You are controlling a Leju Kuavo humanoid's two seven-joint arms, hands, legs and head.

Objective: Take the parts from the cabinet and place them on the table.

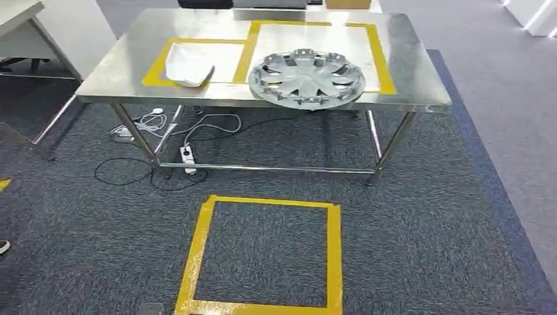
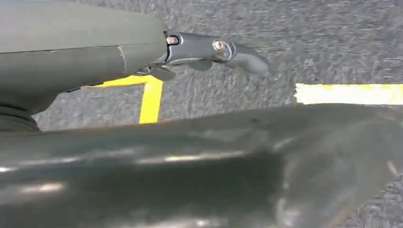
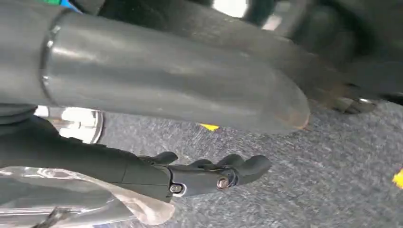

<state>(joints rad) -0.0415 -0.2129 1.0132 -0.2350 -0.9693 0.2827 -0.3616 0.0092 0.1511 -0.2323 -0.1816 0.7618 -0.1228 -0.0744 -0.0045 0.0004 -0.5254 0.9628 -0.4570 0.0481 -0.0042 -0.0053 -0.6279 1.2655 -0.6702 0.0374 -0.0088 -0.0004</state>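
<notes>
A silver wheel cover (image 1: 307, 77) lies flat on the steel table (image 1: 111, 72), overlapping the front edge of the larger yellow-taped box. A white curved part (image 1: 188, 67) rests in the smaller taped box to its left. In the left wrist view, my left hand (image 2: 209, 50) hangs over the grey carpet with its thumb stretched out and nothing in it. In the right wrist view, my right hand (image 3: 209, 173) also hangs over the carpet, its fingers loosely extended and holding nothing.
A yellow tape square (image 1: 263, 252) marks the carpet in front of the table. A power strip with cables (image 1: 187, 155) lies under the table's left side. Another desk (image 1: 20, 20) stands at the far left, and a shoe tip (image 1: 3, 247) shows at the left edge.
</notes>
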